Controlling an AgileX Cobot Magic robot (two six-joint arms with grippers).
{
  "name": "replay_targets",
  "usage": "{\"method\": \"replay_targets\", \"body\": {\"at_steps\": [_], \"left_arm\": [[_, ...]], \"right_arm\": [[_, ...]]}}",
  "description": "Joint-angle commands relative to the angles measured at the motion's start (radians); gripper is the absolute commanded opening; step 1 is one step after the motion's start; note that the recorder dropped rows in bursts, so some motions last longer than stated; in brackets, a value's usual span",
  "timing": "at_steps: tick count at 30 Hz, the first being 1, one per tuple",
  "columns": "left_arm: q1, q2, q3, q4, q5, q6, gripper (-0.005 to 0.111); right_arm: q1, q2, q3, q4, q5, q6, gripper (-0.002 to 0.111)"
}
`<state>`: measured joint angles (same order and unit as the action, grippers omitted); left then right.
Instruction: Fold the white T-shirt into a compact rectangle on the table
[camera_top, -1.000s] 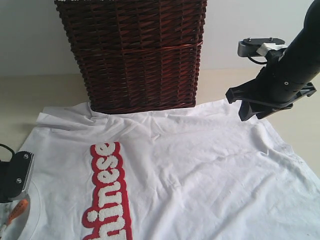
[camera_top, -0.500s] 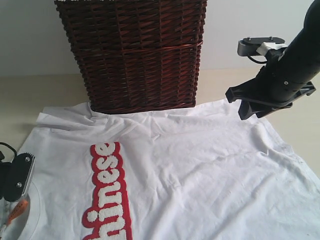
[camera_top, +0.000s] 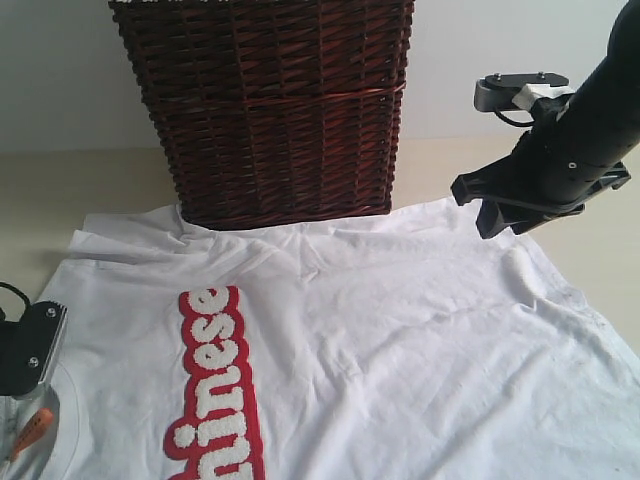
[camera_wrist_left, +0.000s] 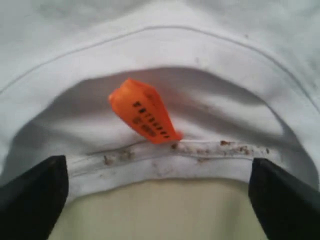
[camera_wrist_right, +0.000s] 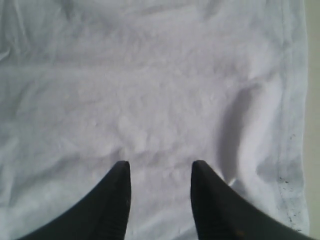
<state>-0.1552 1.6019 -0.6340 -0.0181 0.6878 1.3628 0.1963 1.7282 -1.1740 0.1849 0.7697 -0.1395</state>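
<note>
Since the white shirt (camera_top: 400, 340) lies flat on the table (camera_top: 60, 190), I hold the left gripper (camera_wrist_left: 155, 185) wide at its collar (camera_wrist_left: 200, 165) and the right gripper (camera_wrist_right: 159, 172) narrow, empty, above the cloth for folding.

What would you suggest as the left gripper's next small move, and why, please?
Probably lower the left gripper slightly and close it on the collar band. Its jaws stand wide open on either side of that band, close to the orange tag, holding nothing, and the white T-shirt lies spread out, unfolded, on the table.
</note>
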Motion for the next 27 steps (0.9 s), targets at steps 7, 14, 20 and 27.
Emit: {"method": "replay_targets", "body": {"at_steps": [7,14,20,27], "left_arm": [[0.005,0.012,0.002,-0.161,0.061,0.048,0.093],[0.020,0.019,0.038,-0.052,-0.078,0.009,0.093],[0.047,0.040,0.038,-0.083,-0.080,0.020,0.093],[0.054,0.077,0.038,-0.135,-0.031,0.062,0.093]], "right_arm": [[0.001,-0.005,-0.001,-0.003,0.004,-0.008,0.039],[0.001,-0.005,-0.001,-0.003,0.008,-0.008,0.039],[0.001,-0.005,-0.001,-0.003,-0.003,-0.013,0.039],[0.001,-0.005,-0.001,-0.003,-0.006,-0.016,0.039]]}}
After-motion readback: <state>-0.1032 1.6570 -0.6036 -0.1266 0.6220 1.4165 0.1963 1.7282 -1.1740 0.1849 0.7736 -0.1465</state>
